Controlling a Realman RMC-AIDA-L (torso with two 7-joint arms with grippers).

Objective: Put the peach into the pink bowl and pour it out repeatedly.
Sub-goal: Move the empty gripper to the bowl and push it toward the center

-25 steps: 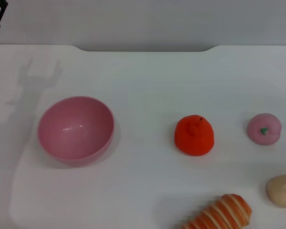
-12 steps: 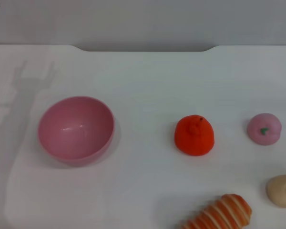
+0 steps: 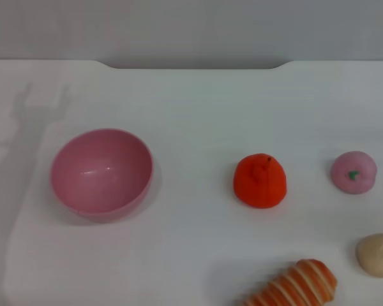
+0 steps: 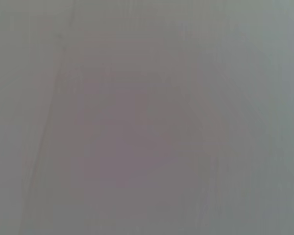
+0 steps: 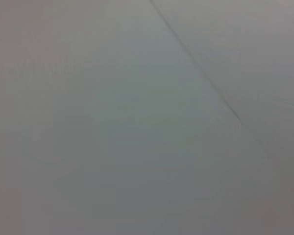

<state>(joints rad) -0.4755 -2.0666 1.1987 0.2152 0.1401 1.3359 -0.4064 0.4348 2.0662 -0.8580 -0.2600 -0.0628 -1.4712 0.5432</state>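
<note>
Head view: peach (image 3: 353, 172) far right of pink bowl (image 3: 101, 173)

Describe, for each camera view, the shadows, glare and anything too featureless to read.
Head view: a soft forked shadow falls on the table left of the pink bowl, whose inside carries a small glare streak; the peach and orange fruit are evenly lit. Left wrist view: a featureless grey blur. Right wrist view: blank grey with one faint diagonal line.

orange-red fruit (image 3: 260, 181) mid-table | beige lump (image 3: 376, 254) right edge | striped bread (image 3: 297, 284) front | white table (image 3: 198, 102)
</note>
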